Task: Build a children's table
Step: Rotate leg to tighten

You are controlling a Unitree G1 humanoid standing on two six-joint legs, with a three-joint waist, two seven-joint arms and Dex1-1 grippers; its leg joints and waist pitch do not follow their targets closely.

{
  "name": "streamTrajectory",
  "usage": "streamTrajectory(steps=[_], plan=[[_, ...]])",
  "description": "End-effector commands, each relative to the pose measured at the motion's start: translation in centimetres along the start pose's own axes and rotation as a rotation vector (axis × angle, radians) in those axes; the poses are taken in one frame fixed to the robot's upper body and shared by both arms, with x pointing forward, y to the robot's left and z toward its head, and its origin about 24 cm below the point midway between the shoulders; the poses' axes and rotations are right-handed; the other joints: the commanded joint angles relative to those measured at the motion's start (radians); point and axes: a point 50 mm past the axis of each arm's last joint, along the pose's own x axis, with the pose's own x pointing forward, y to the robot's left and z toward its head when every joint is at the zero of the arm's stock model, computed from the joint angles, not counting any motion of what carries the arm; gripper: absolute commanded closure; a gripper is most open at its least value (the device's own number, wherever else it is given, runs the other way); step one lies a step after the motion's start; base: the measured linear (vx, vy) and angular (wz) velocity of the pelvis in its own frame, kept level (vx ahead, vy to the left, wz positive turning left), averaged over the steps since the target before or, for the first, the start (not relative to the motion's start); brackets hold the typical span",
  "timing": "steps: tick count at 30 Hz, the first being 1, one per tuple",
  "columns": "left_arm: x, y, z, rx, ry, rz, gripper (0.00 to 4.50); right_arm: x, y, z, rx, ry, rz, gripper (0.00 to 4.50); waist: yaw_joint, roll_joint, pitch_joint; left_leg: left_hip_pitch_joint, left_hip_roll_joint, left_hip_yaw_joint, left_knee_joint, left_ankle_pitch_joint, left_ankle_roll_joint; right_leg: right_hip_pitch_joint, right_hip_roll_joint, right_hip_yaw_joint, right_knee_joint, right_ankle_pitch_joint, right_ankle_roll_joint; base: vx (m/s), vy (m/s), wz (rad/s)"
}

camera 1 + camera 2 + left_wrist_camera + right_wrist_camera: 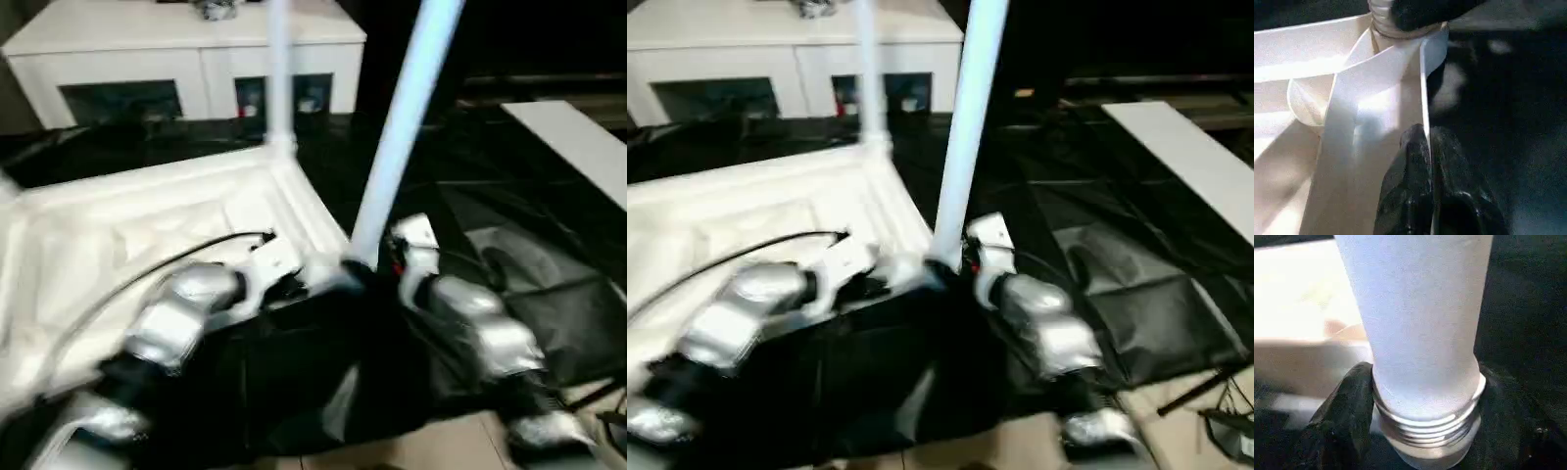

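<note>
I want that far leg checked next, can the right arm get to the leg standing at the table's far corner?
Probably not yet: the right gripper is around the near leg, which stands between it and the far leg.

White table top (127, 220), white legs (402, 127), black cloth (294, 362), white cabinet (186, 44)

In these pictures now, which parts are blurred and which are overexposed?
Left eye view: motion blur smears the near leg and both forearms. Left wrist view: the tabletop's rim glares white. Right wrist view: the leg's thread is fairly sharp; the tabletop behind it is washed out.
</note>
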Motion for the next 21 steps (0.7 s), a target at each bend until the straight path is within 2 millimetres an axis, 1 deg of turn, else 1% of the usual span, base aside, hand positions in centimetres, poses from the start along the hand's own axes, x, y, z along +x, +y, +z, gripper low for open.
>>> streamTrajectory(steps=[1,2,3,4,5,6,7,8,10,11,12,13,14,15,16,17,18,19,20,21], plan=[[1.9,-2.1,0.7,-0.013,-0.005,-0.064,4.50,-0.1,-1.8,-1.9,0.073,0.088,-0.210,1.78,-0.002,0.006,-0.054,0.035,0.048,-0.036,-0.086,-0.407,-0.071,0.014,-0.058,0.033,-0.088,-0.417,-0.187,0.000,0.000,0.00],[2.1,-2.1,0.7,-0.017,-0.003,-0.053,4.50,0.1,-1.7,-1.9,0.075,0.089,-0.221,1.78,-0.003,0.006,-0.054,0.034,0.047,-0.038,-0.086,-0.418,-0.068,0.016,-0.058,0.032,-0.090,-0.428,-0.182,0.000,0.000,0.00],[2.7,-2.0,1.0,-0.040,0.004,-0.003,4.50,0.7,-1.1,-1.9,0.087,0.086,-0.250,1.78,-0.005,0.004,-0.054,0.029,0.048,-0.039,-0.088,-0.427,-0.061,0.018,-0.058,0.030,-0.094,-0.442,-0.165,0.000,0.000,0.00],[2.8,-1.9,1.1,-0.043,0.005,0.001,4.50,0.8,-1.0,-1.9,0.089,0.086,-0.251,1.78,-0.009,0.006,-0.055,0.030,0.048,-0.040,-0.088,-0.439,-0.060,0.015,-0.058,0.029,-0.095,-0.445,-0.159,0.000,0.000,0.00],[3.3,-1.9,1.4,-0.050,0.007,0.040,4.50,1.4,-0.3,-1.8,0.091,0.084,-0.264,1.78,-0.011,0.007,-0.054,0.034,0.047,-0.041,-0.087,-0.460,-0.059,0.010,-0.057,0.026,-0.099,-0.459,-0.155,0.000,0.000,0.00],[3.8,-1.9,1.8,-0.057,0.007,0.073,4.50,2.1,0.8,-1.7,0.090,0.077,-0.248,1.78,-0.012,0.002,-0.052,0.036,0.046,-0.041,-0.087,-0.470,-0.060,0.009,-0.055,0.025,-0.104,-0.473,-0.148,0.000,0.000,0.00],[4.1,-2.0,2.1,-0.057,0.007,0.090,4.50,2.8,2.0,-1.4,0.082,0.069,-0.205,1.78,-0.013,0.004,-0.052,0.041,0.045,-0.041,-0.084,-0.501,-0.061,0.002,-0.057,0.024,-0.107,-0.503,-0.144,0.000,0.000,0.00],[4.2,-1.9,2.2,-0.051,0.004,0.097,4.50,3.1,2.5,-1.3,0.065,0.065,-0.185,1.78,-0.012,0.002,-0.050,0.041,0.044,-0.045,-0.085,-0.515,-0.058,0.005,-0.059,0.019,-0.113,-0.535,-0.128,0.000,0.000,0.00],[4.1,-1.8,2.2,-0.048,0.000,0.105,4.50,3.3,2.9,-1.1,0.052,0.060,-0.167,1.78,-0.014,0.003,-0.051,0.034,0.045,-0.048,-0.090,-0.516,-0.053,0.008,-0.059,0.016,-0.114,-0.539,-0.112,0.000,0.000,0.00],[4.0,-1.7,2.2,-0.042,0.001,0.108,4.50,3.3,3.1,-1.0,0.058,0.048,-0.154,1.78,-0.014,-0.001,-0.052,0.032,0.045,-0.047,-0.090,-0.514,-0.051,0.009,-0.060,0.015,-0.113,-0.534,-0.111,0.000,0.000,0.00],[3.7,-1.4,2.0,-0.023,0.007,0.115,4.50,3.3,3.2,-0.6,0.086,0.011,-0.122,1.78,-0.012,0.001,-0.054,0.032,0.046,-0.048,-0.092,-0.506,-0.048,0.010,-0.061,0.015,-0.111,-0.516,-0.111,0.000,0.000,0.00],[3.3,-1.2,1.8,-0.013,0.007,0.118,4.50,3.1,3.2,-0.1,0.088,-0.026,-0.104,1.43,-0.013,0.004,-0.056,0.029,0.048,-0.048,-0.094,-0.497,-0.045,0.012,-0.062,0.016,-0.109,-0.488,-0.117,0.000,0.000,0.00],[3.3,-1.1,1.7,-0.012,0.006,0.118,4.50,3.1,3.1,0.0,0.086,-0.031,-0.106,1.08,-0.013,0.004,-0.057,0.026,0.048,-0.049,-0.095,-0.489,-0.044,0.015,-0.062,0.016,-0.106,-0.469,-0.120,0.000,0.000,0.00],[3.0,-1.0,1.5,-0.001,0.007,0.111,4.50,2.8,2.8,0.4,0.069,-0.054,-0.105,1.06,-0.013,0.003,-0.058,0.019,0.049,-0.047,-0.098,-0.464,-0.041,0.019,-0.062,0.018,-0.101,-0.423,-0.132,0.000,0.000,0.00],[2.7,-0.9,1.3,0.006,0.007,0.104,4.50,2.6,2.5,0.6,0.058,-0.071,-0.107,1.06,-0.009,0.004,-0.059,0.022,0.050,-0.044,-0.097,-0.451,-0.036,0.017,-0.061,0.020,-0.099,-0.390,-0.142,0.000,0.000,0.00],[2.5,-0.9,1.1,0.012,0.006,0.098,4.50,2.4,2.3,0.8,0.049,-0.085,-0.104,0.99,-0.009,0.003,-0.061,0.022,0.050,-0.041,-0.096,-0.436,-0.030,0.017,-0.060,0.022,-0.095,-0.359,-0.155,0.000,0.000,0.00],[2.2,-0.7,0.8,0.015,0.010,0.097,4.50,2.1,2.0,1.0,0.041,-0.093,-0.094,0.74,-0.008,0.003,-0.061,0.020,0.050,-0.040,-0.096,-0.423,-0.027,0.019,-0.060,0.023,-0.093,-0.343,-0.162,0.000,0.000,0.00],[2.1,-0.7,0.7,0.017,0.013,0.098,4.50,2.0,1.9,1.1,0.036,-0.097,-0.090,0.66,-0.005,0.003,-0.062,0.017,0.051,-0.038,-0.096,-0.390,-0.019,0.024,-0.061,0.024,-0.089,-0.307,-0.172,0.000,0.000,0.00],[1.9,-0.7,0.5,0.026,0.012,0.086,4.50,1.7,1.6,1.2,0.026,-0.104,-0.086,0.66,-0.005,0.003,-0.062,0.018,0.052,-0.035,-0.095,-0.378,-0.014,0.022,-0.060,0.025,-0.089,-0.295,-0.181,0.000,0.000,0.00],[1.7,-0.6,0.3,0.028,0.012,0.079,4.50,1.3,1.3,1.4,0.013,-0.108,-0.076,0.59,-0.005,0.002,-0.062,0.019,0.051,-0.034,-0.094,-0.373,-0.011,0.023,-0.059,0.025,-0.088,-0.295,-0.184,0.000,0.000,0.00]])
